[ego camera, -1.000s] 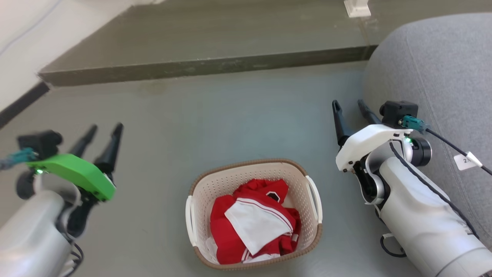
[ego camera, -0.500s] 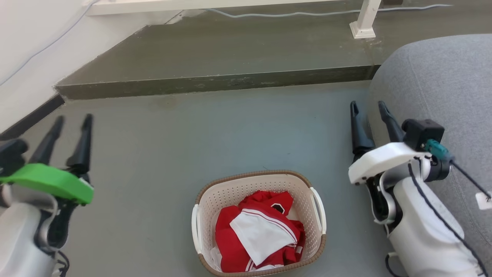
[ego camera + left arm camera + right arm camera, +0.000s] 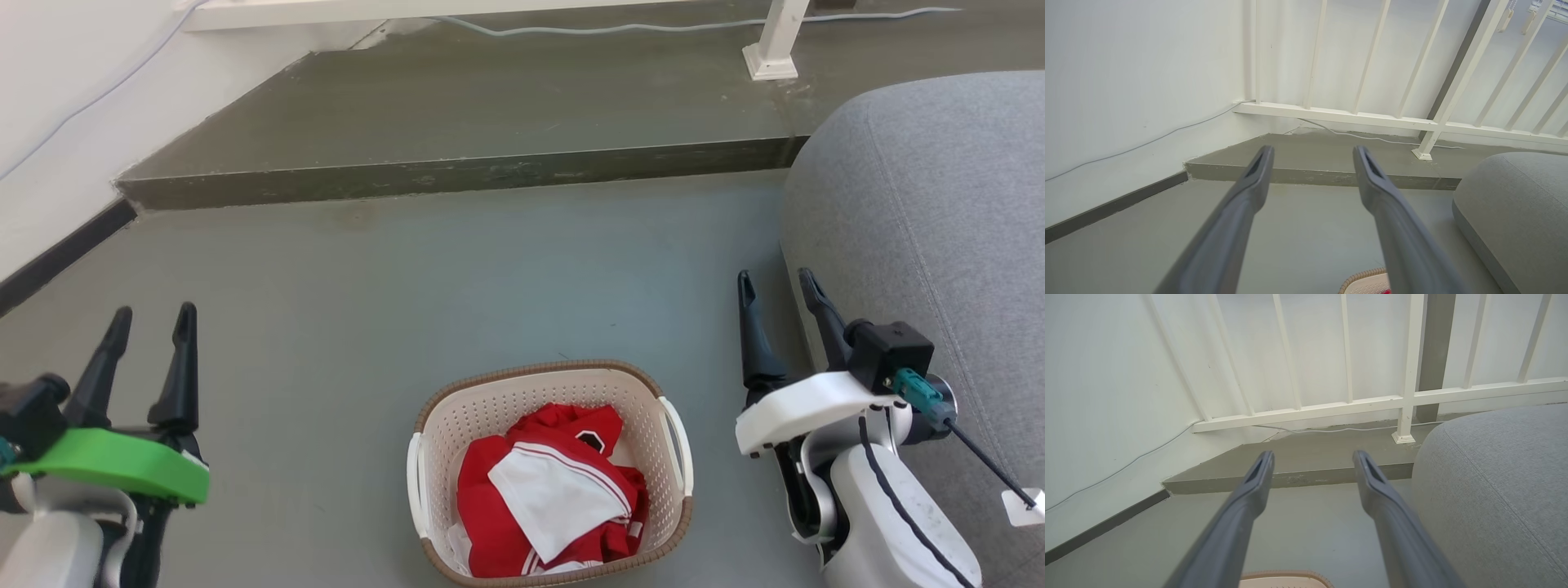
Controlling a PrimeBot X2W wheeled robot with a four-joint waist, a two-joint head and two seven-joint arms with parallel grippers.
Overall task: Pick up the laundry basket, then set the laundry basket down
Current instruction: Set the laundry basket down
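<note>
The laundry basket (image 3: 522, 404), cream and perforated with a brown woven rim and white side handles, stands on the grey floor at the bottom centre of the head view. Red and white clothes (image 3: 547, 490) fill it. My left gripper (image 3: 153, 317) is open well to the basket's left, holding nothing. My right gripper (image 3: 775, 282) is open to the basket's right, beside the grey cushion, also holding nothing. Both point away from me, apart from the basket. A sliver of the basket rim (image 3: 1361, 277) shows at the bottom of the left wrist view, and the rim (image 3: 1286, 575) shows in the right wrist view.
A large grey cushioned seat (image 3: 931, 212) rises close on the right. A raised concrete step (image 3: 457, 175) crosses ahead, with a white railing post (image 3: 771, 41) and a cable on it. A white wall with a dark baseboard (image 3: 57, 253) runs on the left.
Both grippers have dropped lower in the head view since half a second ago, still open. Between the two earlier frames the camera shifted. The basket stays put on the floor.
</note>
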